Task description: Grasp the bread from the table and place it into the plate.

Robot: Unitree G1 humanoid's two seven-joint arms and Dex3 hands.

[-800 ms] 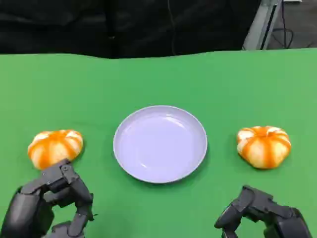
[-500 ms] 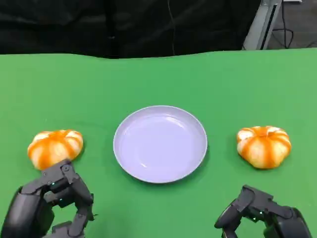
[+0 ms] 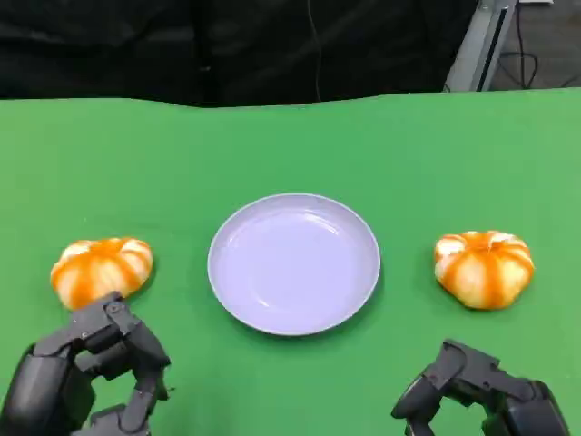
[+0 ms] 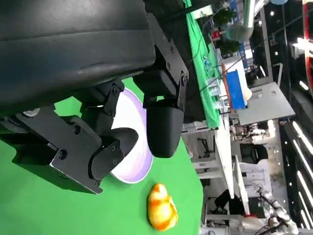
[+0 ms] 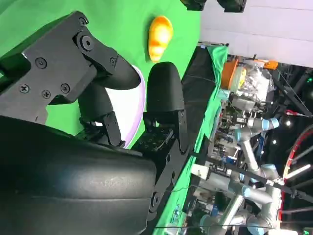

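Two round orange-and-white striped breads lie on the green table, one on each side of a pale lilac plate [image 3: 293, 263]. The left bread [image 3: 100, 269] sits just beyond my left hand [image 3: 86, 377], which hovers at the front left holding nothing, fingers apart. The right bread [image 3: 484, 267] lies farther out from my right hand [image 3: 481, 400], also empty, at the front right. In the left wrist view, past my left hand [image 4: 98, 122], are the plate [image 4: 139, 161] and the right bread [image 4: 162, 213]. The right wrist view shows my right hand [image 5: 107, 98], the plate [image 5: 138, 105] and the left bread [image 5: 160, 36].
The green table [image 3: 290, 145] ends at a dark backdrop along its far edge. A grey metal stand [image 3: 477, 45] rises behind the far right corner. Bare cloth surrounds the plate on all sides.
My left hand has barely moved. Both breads, the plate and my right hand are where they were.
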